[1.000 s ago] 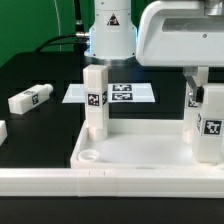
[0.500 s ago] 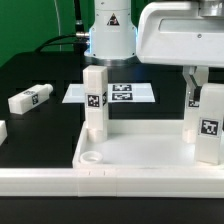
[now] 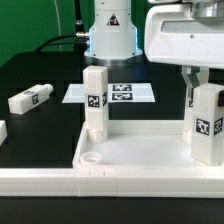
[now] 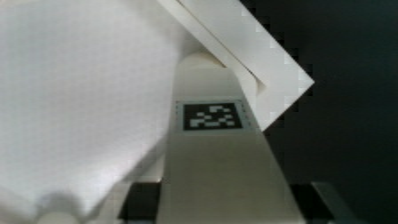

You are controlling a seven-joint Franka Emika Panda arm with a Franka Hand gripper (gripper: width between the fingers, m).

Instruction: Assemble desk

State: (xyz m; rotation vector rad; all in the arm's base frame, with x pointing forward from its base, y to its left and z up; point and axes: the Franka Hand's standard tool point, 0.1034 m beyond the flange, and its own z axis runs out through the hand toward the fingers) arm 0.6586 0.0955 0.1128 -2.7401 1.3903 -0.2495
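White plastic made up every desk part. The top [image 3: 140, 148] lay tray side up on a black table [image 3: 45, 70]. At the top's near corner on the exterior view's right, the gripper [image 3: 205, 86] was clamped on the upper end of the held leg [image 3: 207, 125], which stood upright with its foot down inside that corner. How deep it sat in its socket could not be told. Over the last second the held leg had turned in place, and its tag had come more fully into sight. The jaws' spacing did not change. This looked like the leg being worked or turned into its socket, so that joint seemed underway, not finished. At the top's far corner on the view's left an upright leg [image 3: 95, 100] already stood. The near socket [image 3: 89, 157] on that same side was still empty. A loose leg [image 3: 30, 98] lay on the table, well apart from the top on the upright leg's side. The marker board [image 3: 135, 95] lay just beyond the top's far edge. The task seemed about half done.
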